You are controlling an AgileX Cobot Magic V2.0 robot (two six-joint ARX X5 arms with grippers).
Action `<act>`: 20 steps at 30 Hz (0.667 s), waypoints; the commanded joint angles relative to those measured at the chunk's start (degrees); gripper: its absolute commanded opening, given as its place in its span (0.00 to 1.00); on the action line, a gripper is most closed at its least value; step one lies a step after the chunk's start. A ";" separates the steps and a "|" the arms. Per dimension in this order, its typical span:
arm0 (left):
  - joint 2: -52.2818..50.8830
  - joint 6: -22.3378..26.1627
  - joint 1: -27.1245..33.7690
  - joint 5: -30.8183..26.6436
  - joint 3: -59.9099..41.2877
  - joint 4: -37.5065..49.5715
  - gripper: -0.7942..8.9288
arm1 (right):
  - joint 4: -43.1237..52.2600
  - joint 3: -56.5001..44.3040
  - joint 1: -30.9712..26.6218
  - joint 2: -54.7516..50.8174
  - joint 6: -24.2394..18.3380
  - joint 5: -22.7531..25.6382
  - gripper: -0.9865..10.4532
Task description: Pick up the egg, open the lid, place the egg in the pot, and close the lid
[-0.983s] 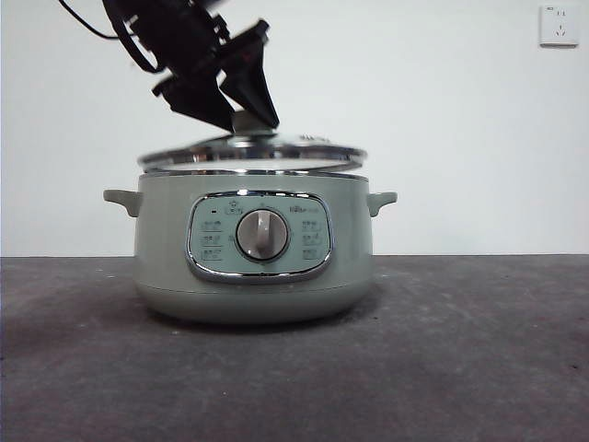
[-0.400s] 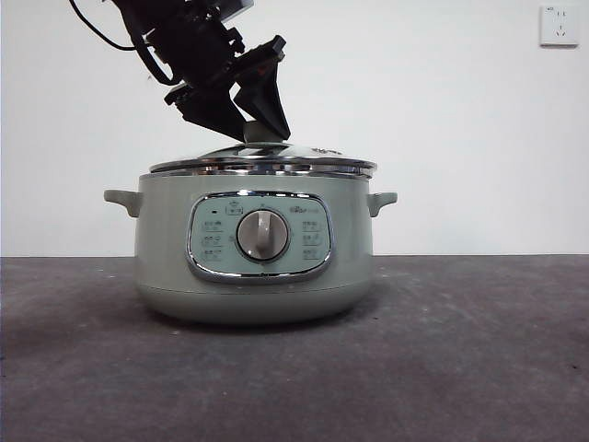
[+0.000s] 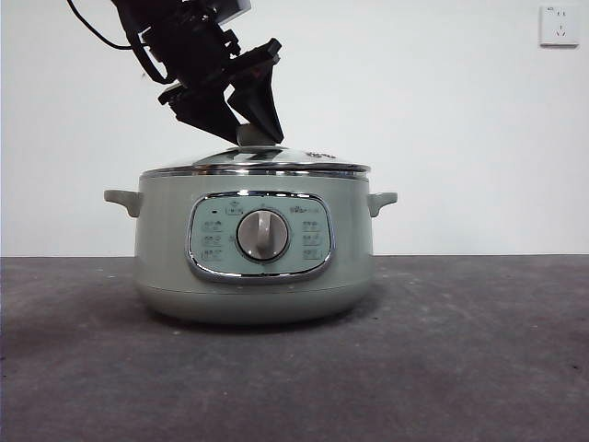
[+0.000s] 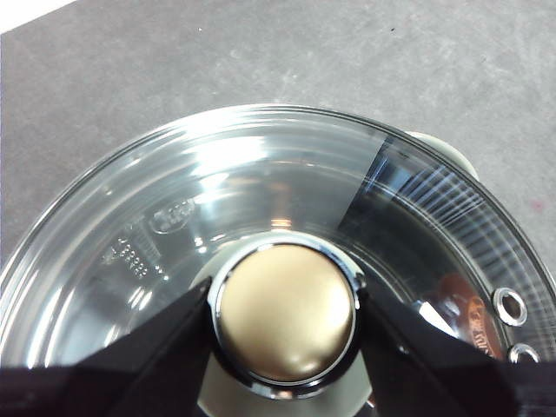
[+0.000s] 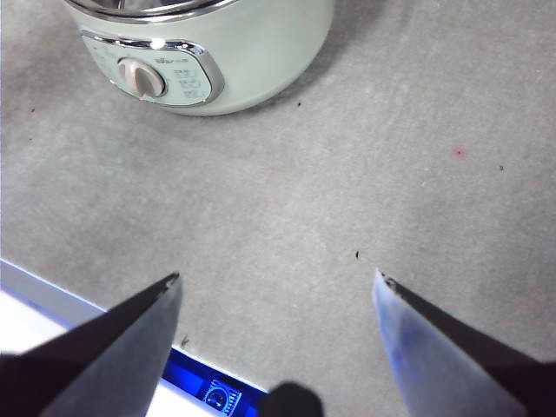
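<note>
The sage-green pot (image 3: 166,276) stands in the middle of the table with the glass lid (image 3: 304,161) lying flat on its rim. My left gripper (image 3: 256,138) comes down from the upper left, and its jaws press on both sides of the lid's knob (image 4: 285,313). Through the glass (image 4: 261,174) a reddish-brown patch (image 4: 459,295) shows inside the pot, which looks like the egg. My right gripper (image 5: 276,282) hangs open over bare table in front of the pot (image 5: 261,52), holding nothing.
A white wall socket (image 3: 559,25) is at the upper right. The dark table (image 3: 460,350) stretches around the pot. The table's near edge with a blue strip (image 5: 208,382) lies under the right gripper.
The lid was raised and tilted above the pot a second ago. It has come down and now rests level on the rim, with the left gripper still on the knob.
</note>
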 commanded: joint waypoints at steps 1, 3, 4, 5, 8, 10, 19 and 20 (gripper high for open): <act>1.03 1.33 -0.09 0.52 -0.57 -2.29 0.07 | 0.37 -0.55 0.11 -0.07 -0.04 0.07 0.41; 1.03 1.99 -0.09 0.48 -0.57 -3.58 0.07 | 0.37 -0.55 0.11 -0.07 -0.04 0.07 0.41; 1.03 2.45 -0.09 0.42 -0.57 -4.07 0.07 | 0.37 -0.55 0.11 -0.07 -0.04 0.07 0.41; 1.03 2.62 -0.09 0.07 -0.57 -4.31 0.07 | 0.37 -0.55 0.11 -0.07 -0.04 0.07 0.41; 1.03 2.84 0.07 0.07 -0.57 -4.37 0.07 | 0.39 -0.55 0.11 -0.07 -0.04 0.07 0.41; 1.03 3.34 0.07 0.04 -0.57 -4.48 0.07 | 0.37 -0.55 0.11 -0.07 -0.22 0.09 0.41; 1.05 6.27 0.07 -2.12 -0.57 -7.87 0.07 | 0.35 -0.55 0.11 -0.07 -0.22 0.09 0.41; 1.05 6.27 0.07 -2.56 -0.57 -7.80 0.07 | 0.35 -0.55 0.11 -0.07 -0.22 0.07 0.41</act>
